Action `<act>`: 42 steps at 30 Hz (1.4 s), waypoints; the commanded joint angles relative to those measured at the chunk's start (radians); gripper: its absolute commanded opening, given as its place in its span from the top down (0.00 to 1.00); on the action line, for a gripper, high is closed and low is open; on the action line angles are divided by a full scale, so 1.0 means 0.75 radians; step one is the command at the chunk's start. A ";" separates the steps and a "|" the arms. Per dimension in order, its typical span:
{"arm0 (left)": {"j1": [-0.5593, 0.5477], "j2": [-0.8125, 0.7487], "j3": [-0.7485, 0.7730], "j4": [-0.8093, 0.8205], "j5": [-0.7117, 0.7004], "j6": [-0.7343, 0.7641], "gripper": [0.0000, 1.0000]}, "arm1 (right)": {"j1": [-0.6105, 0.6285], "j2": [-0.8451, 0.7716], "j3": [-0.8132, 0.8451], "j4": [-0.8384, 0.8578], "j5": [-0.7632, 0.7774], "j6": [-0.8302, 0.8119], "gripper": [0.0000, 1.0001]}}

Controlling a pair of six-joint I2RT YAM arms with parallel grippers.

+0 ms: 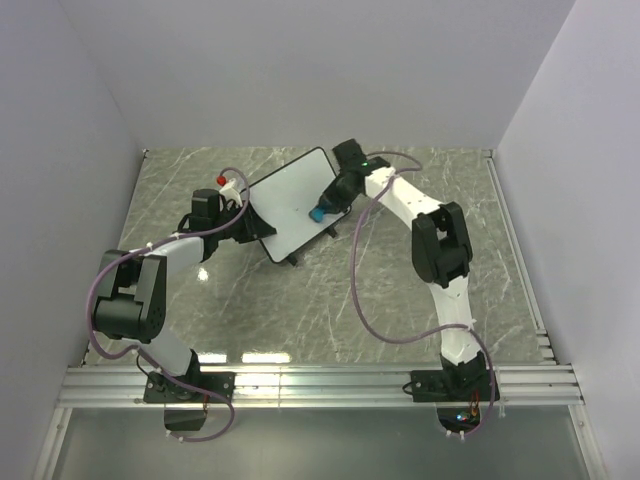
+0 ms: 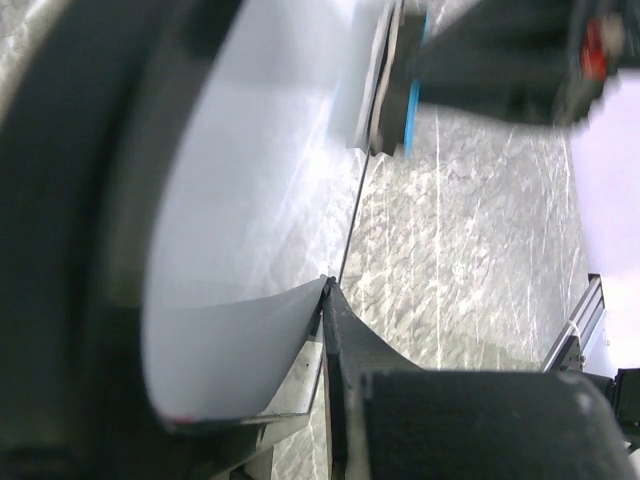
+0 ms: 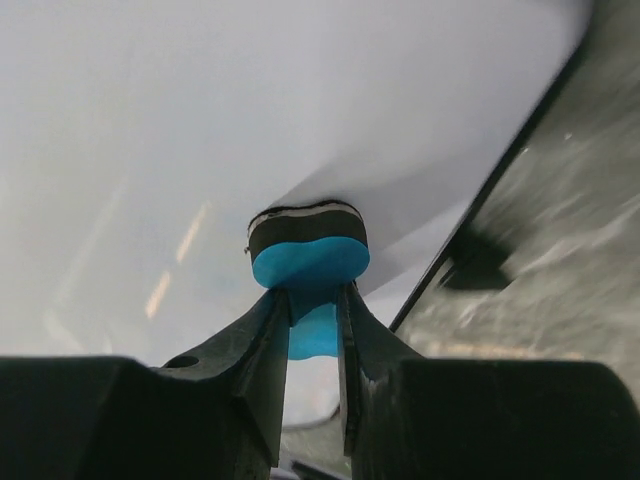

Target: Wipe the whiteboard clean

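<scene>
- left gripper [image 1: 241, 217]: jaws almost fully closed, clamped on the board's left edge; in the left wrist view that edge runs in between the two fingers [image 2: 350, 335]
- board [image 1: 285, 205]: white with a thin black frame; it spans from the left jaws across to the right jaws; its face is plain white in every view; two black feet [image 1: 292, 259] show under its near edge; whether they touch the table I cannot tell
- eraser [image 3: 310, 262]: blue block with a dark pad; pinched between the right jaws, sticking out just past the fingertips; pad end against the board's face, near the board's right edge
- right gripper [image 1: 327, 207]: jaws narrow, closed on the eraser's blue body, one finger on each side
- table [image 3: 560, 250]: grey marble; seen past the board's right edge, to the right of the right jaws
</scene>
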 commanded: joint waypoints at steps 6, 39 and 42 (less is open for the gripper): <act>-0.052 0.087 -0.054 -0.313 -0.050 0.132 1.00 | -0.209 0.189 0.209 0.052 0.188 0.040 1.00; -0.104 0.149 -0.028 -0.305 -0.068 0.132 1.00 | 0.209 0.018 -0.036 0.298 -0.039 0.396 1.00; -0.104 0.147 -0.028 -0.309 -0.070 0.132 1.00 | 0.147 -0.033 -0.138 0.293 -0.003 0.361 1.00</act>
